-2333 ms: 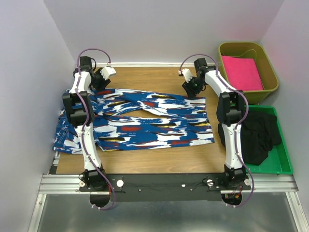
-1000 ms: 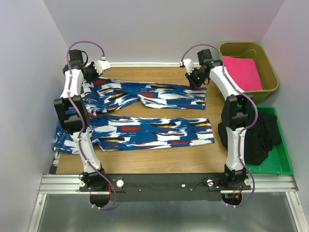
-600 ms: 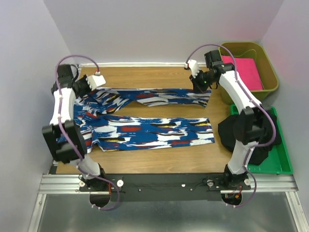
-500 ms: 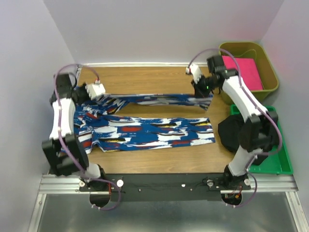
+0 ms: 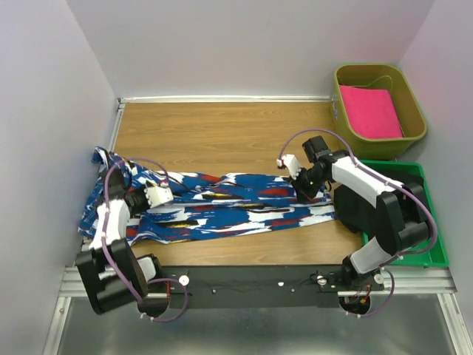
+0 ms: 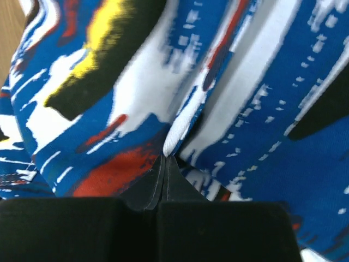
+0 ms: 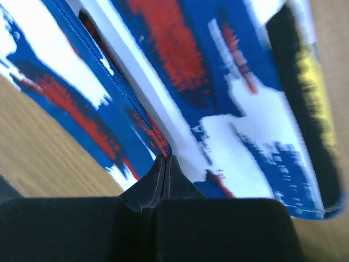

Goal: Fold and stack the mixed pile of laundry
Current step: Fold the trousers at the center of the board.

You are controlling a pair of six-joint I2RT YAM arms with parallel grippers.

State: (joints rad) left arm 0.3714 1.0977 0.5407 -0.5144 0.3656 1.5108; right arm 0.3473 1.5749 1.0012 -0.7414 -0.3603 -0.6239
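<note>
Overhead: blue cloth (image 5: pixel 236 211) doubled lengthwise on table (image 5: pixel 222 133), green tray (image 5: pixel 425 251) off cloth's right end. My left gripper (image 5: pixel 164 194) at cloth's left end, my right gripper (image 5: pixel 304 191) at its right end.

Left wrist: left gripper (image 6: pixel 165 159) pinched tight on white hem of cloth (image 6: pixel 136 109).

Right wrist: right gripper (image 7: pixel 165 158) clamped on cloth (image 7: pixel 218 109) edge.

Step, I judge: lengthwise fold. Next: lay held edge flush over cloth's near half, release both ends together.

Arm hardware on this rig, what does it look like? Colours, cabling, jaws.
Left arm and right arm: white links, black joint housings, a thin purple cable looping along each. White camera block at each wrist. Jaws are matte black, tapering to a wedge.
</note>
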